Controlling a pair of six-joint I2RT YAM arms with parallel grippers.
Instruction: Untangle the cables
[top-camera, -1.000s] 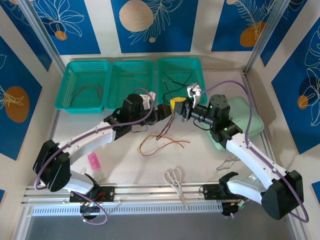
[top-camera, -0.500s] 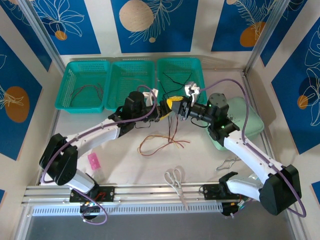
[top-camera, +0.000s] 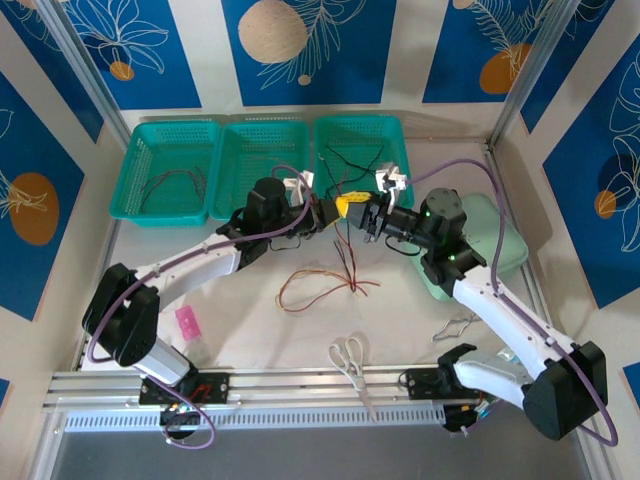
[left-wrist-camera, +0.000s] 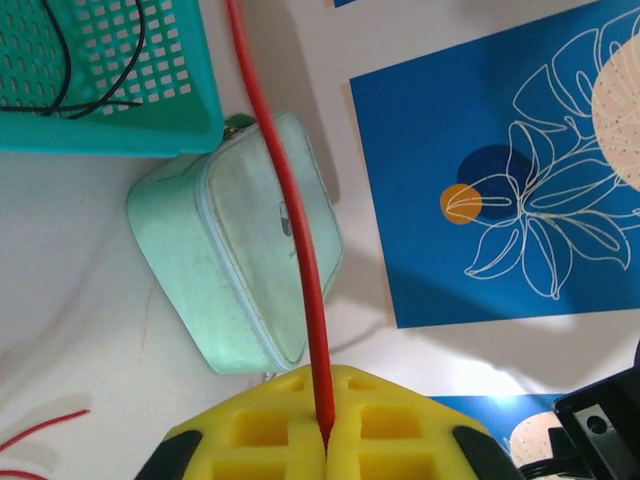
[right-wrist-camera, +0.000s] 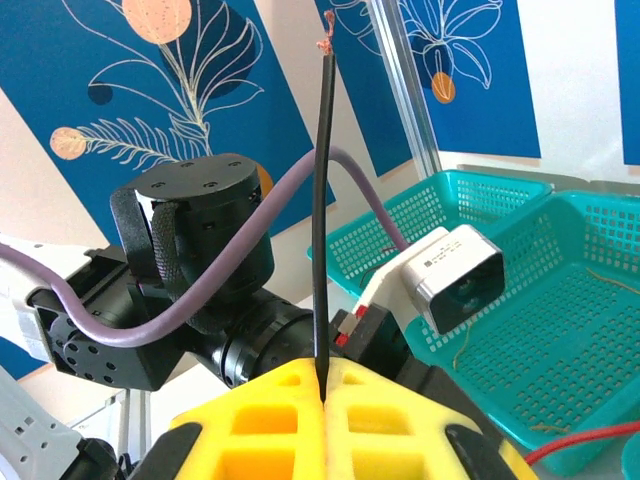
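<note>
A loose tangle of red, dark and tan cables (top-camera: 322, 285) lies on the table's middle, and strands rise from it to the two grippers. My left gripper (top-camera: 334, 211) (left-wrist-camera: 327, 440) is shut on a red cable (left-wrist-camera: 298, 240) that runs straight out from between its yellow fingers. Facing it almost tip to tip, my right gripper (top-camera: 360, 217) (right-wrist-camera: 323, 385) is shut on a thin black cable (right-wrist-camera: 321, 190), whose frayed end sticks up. Both grippers hang above the table, just in front of the right basket.
Three teal baskets (top-camera: 128, 170) (top-camera: 265, 122) (top-camera: 360, 122) line the back, with wires in them. A mint case (top-camera: 505, 245) (left-wrist-camera: 200, 270) lies at the right. Scissors (top-camera: 350, 360), a metal clip (top-camera: 455, 325) and a pink item (top-camera: 187, 320) lie near the front edge.
My left gripper has shut on the red cable. The hanging strands have lifted slightly. The right gripper has stayed shut.
</note>
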